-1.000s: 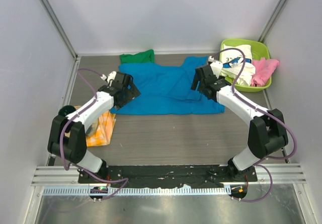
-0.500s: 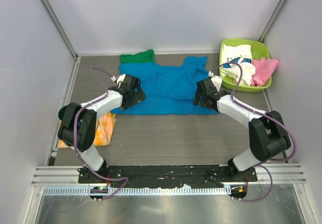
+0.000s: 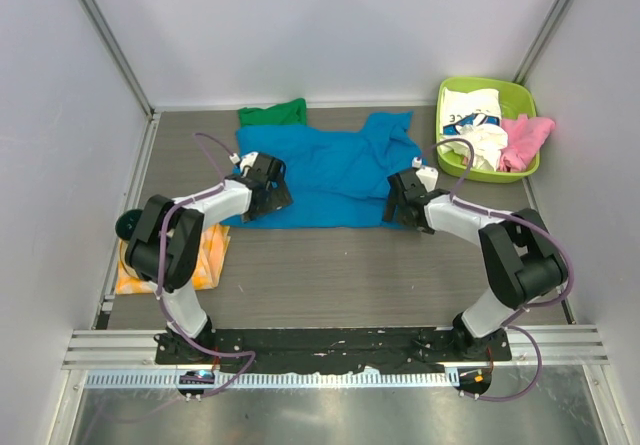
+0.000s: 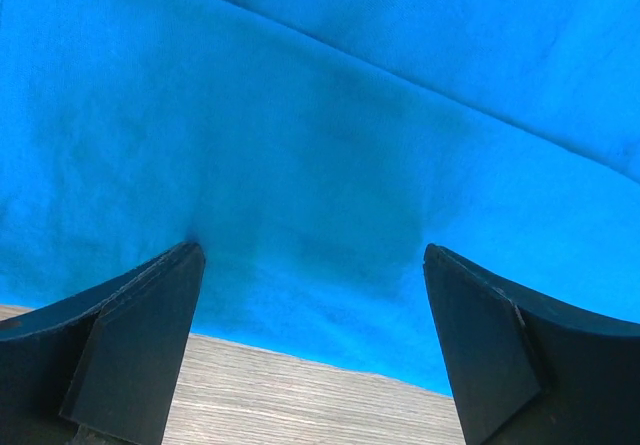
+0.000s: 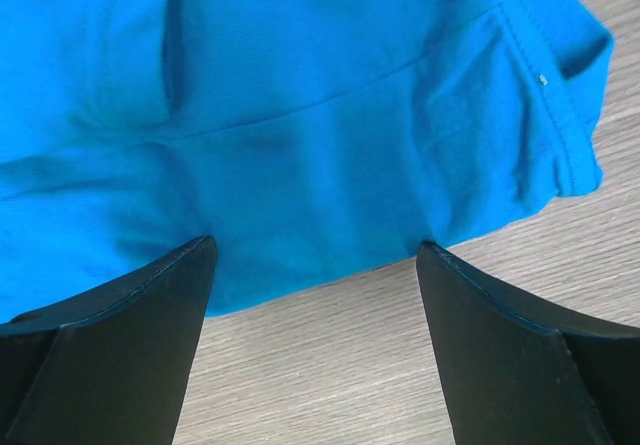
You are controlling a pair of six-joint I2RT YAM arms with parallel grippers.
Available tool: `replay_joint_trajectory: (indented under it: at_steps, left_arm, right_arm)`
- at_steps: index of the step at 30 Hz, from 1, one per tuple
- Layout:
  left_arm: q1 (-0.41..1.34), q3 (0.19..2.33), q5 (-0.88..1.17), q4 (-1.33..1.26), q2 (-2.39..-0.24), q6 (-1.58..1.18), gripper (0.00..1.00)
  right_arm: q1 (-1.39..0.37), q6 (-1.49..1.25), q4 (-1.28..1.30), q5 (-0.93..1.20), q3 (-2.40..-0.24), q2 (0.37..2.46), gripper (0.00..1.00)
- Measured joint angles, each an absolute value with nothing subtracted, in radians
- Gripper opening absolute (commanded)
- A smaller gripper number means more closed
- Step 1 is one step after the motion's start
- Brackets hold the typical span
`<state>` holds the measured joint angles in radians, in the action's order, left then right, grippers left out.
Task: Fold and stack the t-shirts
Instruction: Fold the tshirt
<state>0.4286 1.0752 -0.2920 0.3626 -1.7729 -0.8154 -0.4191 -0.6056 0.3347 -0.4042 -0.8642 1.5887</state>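
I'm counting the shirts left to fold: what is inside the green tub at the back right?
In the green tub lie a white printed shirt and a pink shirt that hangs over its rim. Whether more lies beneath them cannot be seen.

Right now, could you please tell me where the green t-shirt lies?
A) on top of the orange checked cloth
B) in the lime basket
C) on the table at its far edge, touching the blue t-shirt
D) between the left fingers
C: the green t-shirt lies on the table by the back wall, meeting the far left corner of the spread blue t-shirt.
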Motion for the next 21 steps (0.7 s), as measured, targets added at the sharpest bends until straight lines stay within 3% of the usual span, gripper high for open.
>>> replay_joint_trajectory:
  at_steps: [12, 21]
  left_arm:
    - [0.48, 1.001, -0.358, 0.326, -1.734, -0.802, 0.97]
    - [0.574, 0.892, -0.388, 0.361, -1.634, -0.84, 0.98]
  right_arm:
    - [-0.429, -0.68, 0.374, -0.408, -0.824, 1.568, 0.92]
    - [-0.496, -0.762, 0.604, -0.434, -0.773, 1.378, 0.94]
